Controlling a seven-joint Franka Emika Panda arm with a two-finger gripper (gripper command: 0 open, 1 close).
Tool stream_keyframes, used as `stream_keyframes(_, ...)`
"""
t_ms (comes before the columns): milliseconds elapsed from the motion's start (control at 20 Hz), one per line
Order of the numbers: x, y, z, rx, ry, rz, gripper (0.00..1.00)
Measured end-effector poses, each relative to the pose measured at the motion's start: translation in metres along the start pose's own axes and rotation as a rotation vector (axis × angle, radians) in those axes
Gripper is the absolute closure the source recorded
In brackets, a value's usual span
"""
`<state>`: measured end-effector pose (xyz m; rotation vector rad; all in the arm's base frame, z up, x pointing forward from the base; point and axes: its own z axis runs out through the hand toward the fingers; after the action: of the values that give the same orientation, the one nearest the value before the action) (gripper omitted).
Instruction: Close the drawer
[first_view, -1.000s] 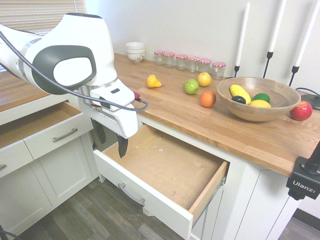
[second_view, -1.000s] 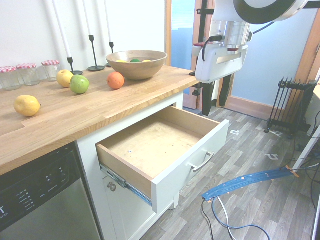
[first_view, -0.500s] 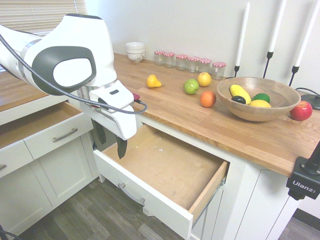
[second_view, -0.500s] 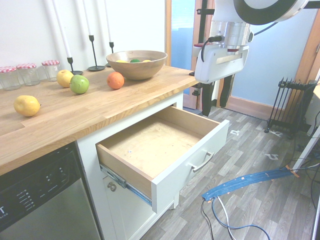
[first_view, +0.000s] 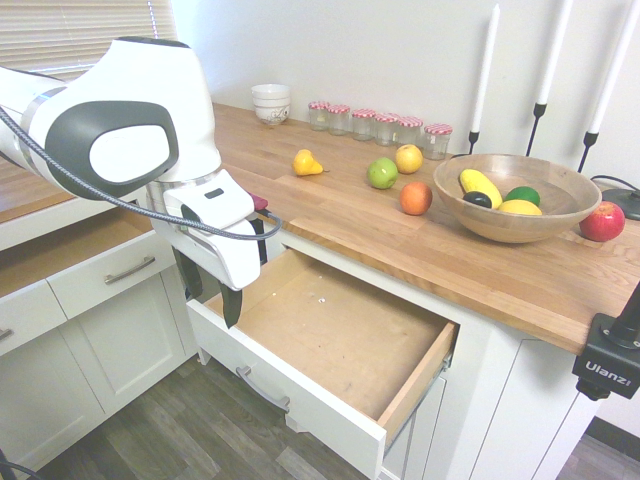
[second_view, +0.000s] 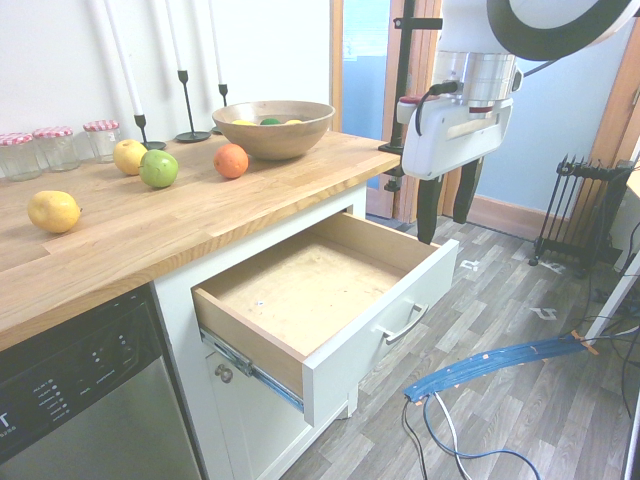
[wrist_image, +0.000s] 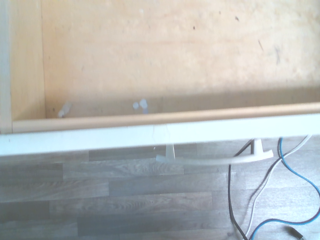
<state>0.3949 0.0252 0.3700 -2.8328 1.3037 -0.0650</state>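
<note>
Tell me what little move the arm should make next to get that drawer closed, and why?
Probably ease the open fingers outward and down, beyond the white front panel, to push it inward: the drawer stands pulled out, and the fingers hang near its top edge, holding nothing.

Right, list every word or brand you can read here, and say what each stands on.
"Ulanzi": on the black clamp at the right edge.
Smaller print under "Ulanzi": too small to read.
"T": on the dishwasher's panel, at the picture's edge.
Other marks on that panel: too small to read.
</note>
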Motion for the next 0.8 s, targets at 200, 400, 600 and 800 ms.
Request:
stream_keyframes(200,-0.012,0.013,0.001,-0.002,0.008,0.001,0.00)
stream_keyframes(400,-0.019,0.021,0.001,0.001,0.013,0.003,0.00)
stream_keyframes(600,-0.019,0.019,0.000,0.010,0.014,0.007,0.00)
stream_keyframes(800,-0.017,0.016,0.012,0.014,0.001,0.016,0.00)
